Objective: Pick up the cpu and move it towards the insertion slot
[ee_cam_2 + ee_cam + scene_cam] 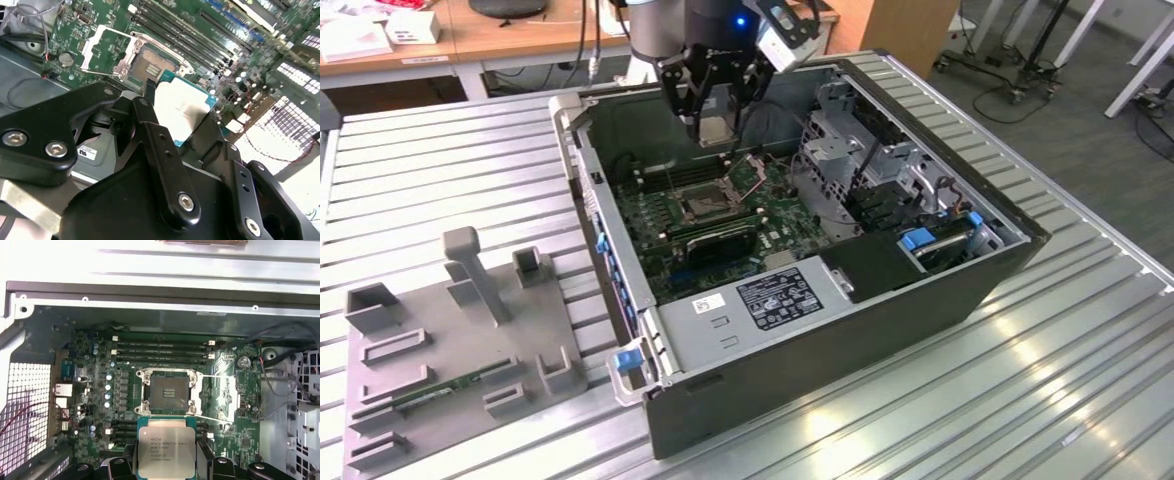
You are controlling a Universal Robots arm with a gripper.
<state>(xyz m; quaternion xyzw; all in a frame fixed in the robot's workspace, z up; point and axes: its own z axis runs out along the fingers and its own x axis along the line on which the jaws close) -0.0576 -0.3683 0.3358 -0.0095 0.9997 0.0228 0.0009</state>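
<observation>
- The tool hangs above the open computer case, its black fingers clamped on the cpu.
- The cpu is held clear of the motherboard, silvery top facing the first wrist view; in the second wrist view the cpu sits between the 2 fingers.
- The insertion slot lies below the tool on the motherboard, its metal frame swung open; in both wrist views the slot is just beyond the cpu's edge, not touching it.
- Long black memory slots run along the far side of the insertion slot from the tool.
- The case lies on its side on a counter of ribbed, silvery metal slats that reflect the room light.
- On the counter, well apart from the tool toward the exterior view's left, lies a gray fixture plate with upright blocks and a green memory stick.
- Behind the tool stands a wooden desk with white boxes on it.
- Toward the exterior view's right the floor is gray, with wheeled stand legs on it.
</observation>
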